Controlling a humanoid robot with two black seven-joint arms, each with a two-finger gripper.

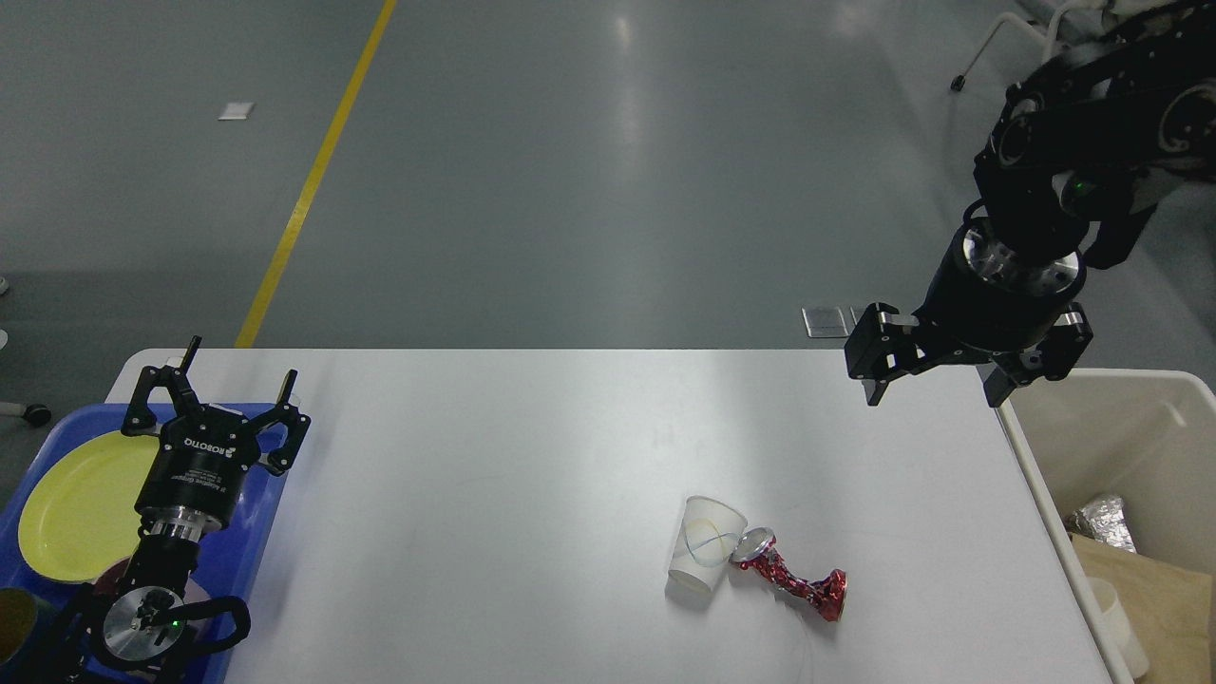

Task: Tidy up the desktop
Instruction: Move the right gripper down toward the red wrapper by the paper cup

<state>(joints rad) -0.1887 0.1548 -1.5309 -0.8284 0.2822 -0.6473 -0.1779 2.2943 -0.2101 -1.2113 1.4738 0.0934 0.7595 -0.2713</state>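
The white desktop (532, 456) holds a tipped white paper cup (705, 549) and a crushed red can (788, 583) touching it, right of centre. My right gripper (936, 396) hangs open and empty above the table's far right corner, well behind the cup and can. At the left edge my left gripper (237, 366) stands open, fingers pointing level toward the table's far side, over the blue tray (249, 541), with nothing between its fingers.
The blue tray holds a yellow plate (81, 508). A beige bin (1121, 437) at the right edge contains foil (1102, 522), brown paper and a white cup. A chair stands on the floor at the far right.
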